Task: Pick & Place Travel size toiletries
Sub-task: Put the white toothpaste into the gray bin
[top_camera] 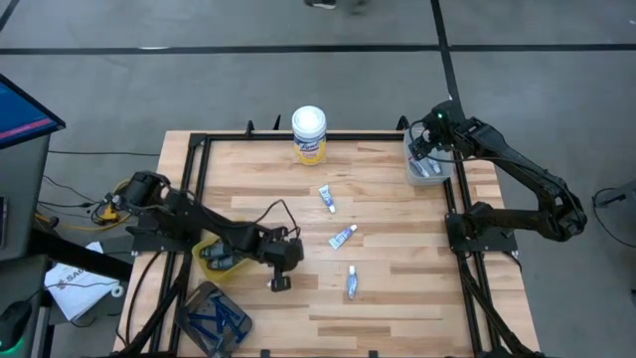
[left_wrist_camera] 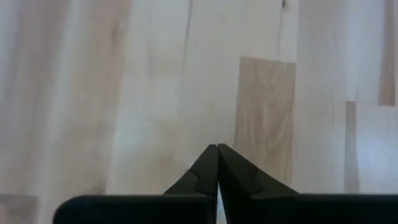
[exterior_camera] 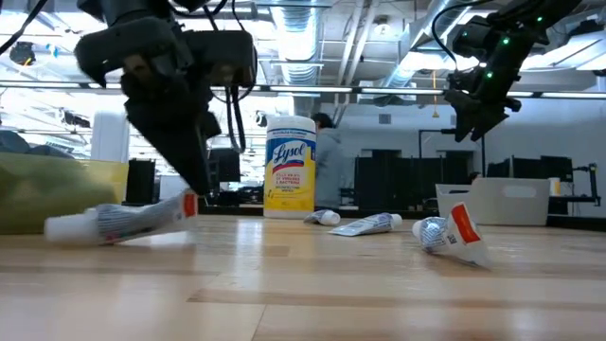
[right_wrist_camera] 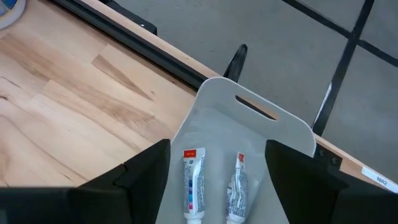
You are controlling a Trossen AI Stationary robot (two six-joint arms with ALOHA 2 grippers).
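On the wooden table [top_camera: 397, 298], from above: three toothpaste tubes [top_camera: 343, 237] lying loose in a staggered line down the middle, well apart from each other. Left gripper [top_camera: 279, 281] low over bare wood near the front, just left of the nearest of them. Beside the left arm, a yellow bin [top_camera: 206, 246] with dark oblong sticks [top_camera: 219, 261], and nearer the front corner a dark grey bin [top_camera: 189, 310] with thin blue razor-like sticks [top_camera: 221, 320]. Lysol canister [top_camera: 309, 134] upright at the far edge. Right gripper [top_camera: 429, 159] hanging over a grey bin [top_camera: 442, 175] at the far right corner.

At table height: left gripper's fingers holding the red-banded end of a fourth tube [exterior_camera: 118, 223] just above the wood. Right gripper high above the grey bin.

From the left wrist: fingertips [left_wrist_camera: 208, 165] pressed together, only wood planks beyond.

From the right wrist: fingers [right_wrist_camera: 146, 180] spread wide on either side of the grey bin, with two binned tubes [right_wrist_camera: 193, 180] lying side by side on its floor.
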